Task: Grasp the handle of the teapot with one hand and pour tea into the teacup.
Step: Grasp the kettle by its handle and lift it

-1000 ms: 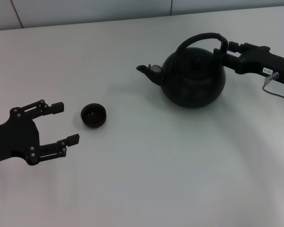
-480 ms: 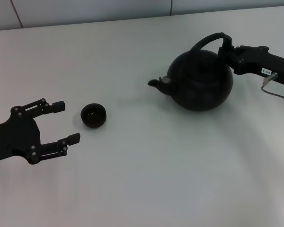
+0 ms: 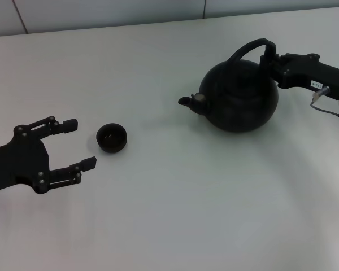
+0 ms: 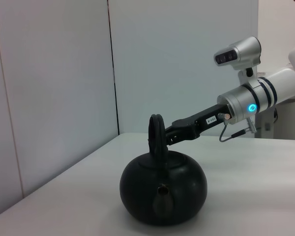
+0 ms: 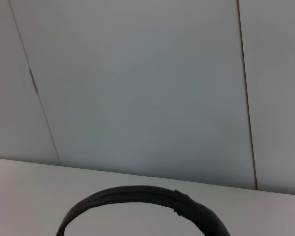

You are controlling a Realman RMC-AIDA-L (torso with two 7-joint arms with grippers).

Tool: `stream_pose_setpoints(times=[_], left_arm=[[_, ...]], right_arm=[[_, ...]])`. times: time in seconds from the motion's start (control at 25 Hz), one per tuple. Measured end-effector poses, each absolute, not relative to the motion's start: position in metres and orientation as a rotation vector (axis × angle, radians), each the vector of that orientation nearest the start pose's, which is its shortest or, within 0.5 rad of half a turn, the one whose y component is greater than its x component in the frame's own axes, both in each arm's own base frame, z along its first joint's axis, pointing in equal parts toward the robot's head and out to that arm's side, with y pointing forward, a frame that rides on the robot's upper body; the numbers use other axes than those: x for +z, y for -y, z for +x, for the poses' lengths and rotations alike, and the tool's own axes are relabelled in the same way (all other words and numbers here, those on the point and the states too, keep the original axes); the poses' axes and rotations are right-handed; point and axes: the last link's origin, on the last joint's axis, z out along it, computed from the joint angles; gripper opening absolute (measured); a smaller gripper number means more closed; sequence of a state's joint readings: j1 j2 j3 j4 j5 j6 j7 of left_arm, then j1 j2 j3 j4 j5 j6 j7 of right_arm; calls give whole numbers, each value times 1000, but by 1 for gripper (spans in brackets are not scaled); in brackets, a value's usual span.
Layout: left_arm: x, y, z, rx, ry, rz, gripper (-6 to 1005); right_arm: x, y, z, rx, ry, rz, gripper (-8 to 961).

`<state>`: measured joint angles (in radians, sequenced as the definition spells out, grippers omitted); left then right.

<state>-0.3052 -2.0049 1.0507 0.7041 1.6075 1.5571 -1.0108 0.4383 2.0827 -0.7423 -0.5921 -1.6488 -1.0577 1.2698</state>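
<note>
Teapot (image 3: pixel 238 97) handle (image 3: pixel 251 46) in R gripper (image 3: pixel 269 61)

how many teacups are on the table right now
1. The teacup sits on the white table, just in front of the open left gripper and well apart from the teapot, whose handle the right gripper holds. None appear hidden.

head: high, looking down | left wrist: low, sideways | both share teapot (image 3: pixel 238 96)
</note>
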Motion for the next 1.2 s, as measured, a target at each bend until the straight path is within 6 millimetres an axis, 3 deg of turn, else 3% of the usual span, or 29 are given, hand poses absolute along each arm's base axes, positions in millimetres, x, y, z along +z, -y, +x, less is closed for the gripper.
stream_pose_setpoints(times=[0.6,1.2], left_arm=[[10,-286,-285,-727,167,-2695,799],[9,-284,-286,-727,176,-2695,799]], right_arm=[[19,-366,314,627,-770,-2144,132],[17,-383,291,652,-679,-2184,131]])
